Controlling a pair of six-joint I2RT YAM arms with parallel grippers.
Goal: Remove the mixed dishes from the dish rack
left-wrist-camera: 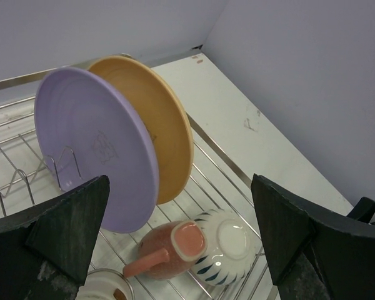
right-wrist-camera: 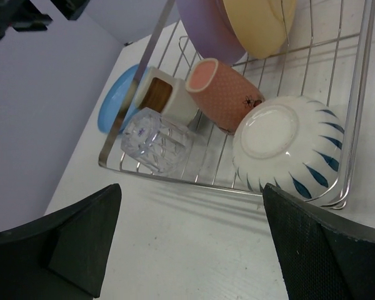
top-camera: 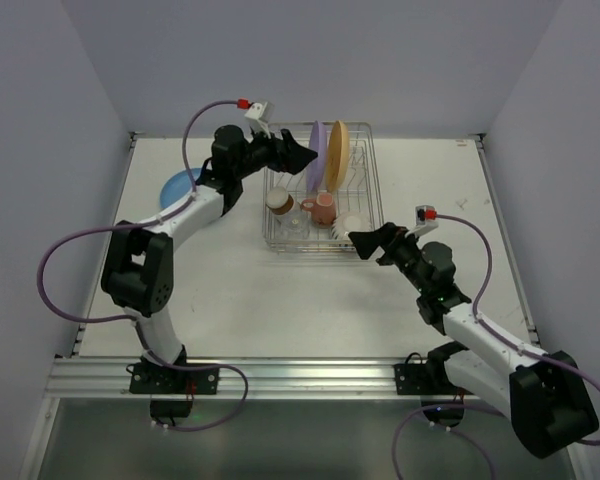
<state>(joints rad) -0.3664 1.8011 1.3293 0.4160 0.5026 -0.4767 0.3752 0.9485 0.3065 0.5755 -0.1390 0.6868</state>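
Six dishes in the rack: two plates and four small pieces sit in the wire dish rack [top-camera: 374, 190], far centre of the table [top-camera: 230, 290].
Plates: the purple plate [left-wrist-camera: 94, 144] and the yellow-orange plate [left-wrist-camera: 165, 119] stand on edge in the prongs at the far end, faces close together, purple on the left.
Small pieces: the pink mug [right-wrist-camera: 225, 94] lies on its side mid-rack. The white cup [right-wrist-camera: 287, 147] sits bottom-up just beside it at the near right corner. The brown cup [right-wrist-camera: 162, 97] and the clear glass [right-wrist-camera: 157, 142] are at the near left.
Blue plate [top-camera: 180, 185]: out of the rack, flat on the table just to its left, partly under the left arm.
Left gripper [top-camera: 298, 157]: over the far left of the rack, fingers spread wide and empty, the two plates framed between them.
Right gripper [top-camera: 372, 242]: at the near right corner of the rack, fingers wide apart, nothing held, facing the white cup.
Stage: looks like one dish out and six to go, with both arms lining up a pick.
Risk, plates: they stand so close that a finger could slip behind both, or nudge the yellow-orange one over onto the mug.
Risk, white cup: it is upside down and rounded, so a pinch across the bowl could squirt it against the wire wall or the mug.
Risk, rack: a finger catching a wire on the way in could drag the whole rack and shift everything in it.
Risk, arms: both are working over one rack, so they could crowd each other.
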